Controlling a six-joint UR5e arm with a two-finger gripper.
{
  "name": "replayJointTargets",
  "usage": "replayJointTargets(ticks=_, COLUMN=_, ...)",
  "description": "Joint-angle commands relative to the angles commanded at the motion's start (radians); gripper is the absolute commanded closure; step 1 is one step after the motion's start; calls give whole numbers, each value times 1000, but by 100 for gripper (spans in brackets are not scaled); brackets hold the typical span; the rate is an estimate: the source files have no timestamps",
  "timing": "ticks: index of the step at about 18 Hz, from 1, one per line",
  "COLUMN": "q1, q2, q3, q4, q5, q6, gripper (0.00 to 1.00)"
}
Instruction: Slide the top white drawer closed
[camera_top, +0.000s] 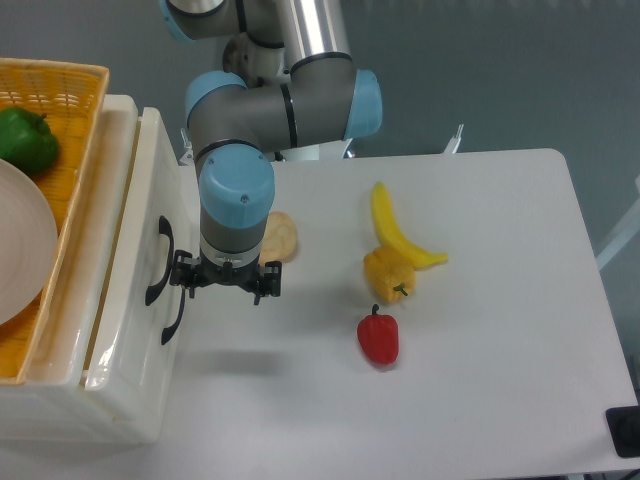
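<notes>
top white drawer sits at the left edge of the view, upper of two in a cream cabinet, its front panel facing right toward the arm. a thin slot along the drawer's top rim shows it's not fully home, looks nearly shut though. black curved handle on its front; a second black handle lower down belongs to the bottom drawer.

gripper hangs pointing down right beside the drawer front, at handle height. jaws are wide open with nothing between them, holding nothing. can't tell whether the left finger touches the panel or is just off it.

handling guess: rigid glossy plastic, so the front is slick and stiff, won't give under a push. probably light and runs on plain guides, may bind if pushed off centre. no grasp needed, a flat push on the panel near the handle, along the slide direction, should do. avoid hooking the handle bar or catching the lower handle.

on top of the cabinet a yellow basket with a green pepper and a white plate. on the worktop: a banana, a yellow pepper, a red pepper, and a pale round thing partly hidden behind the wrist, all clear of the push path.
</notes>
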Motion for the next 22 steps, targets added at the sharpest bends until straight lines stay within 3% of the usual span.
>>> replayJointTargets(ticks=22, q1=-14, q2=-5, q3=3, q4=2, q5=38, q6=8, gripper=0)
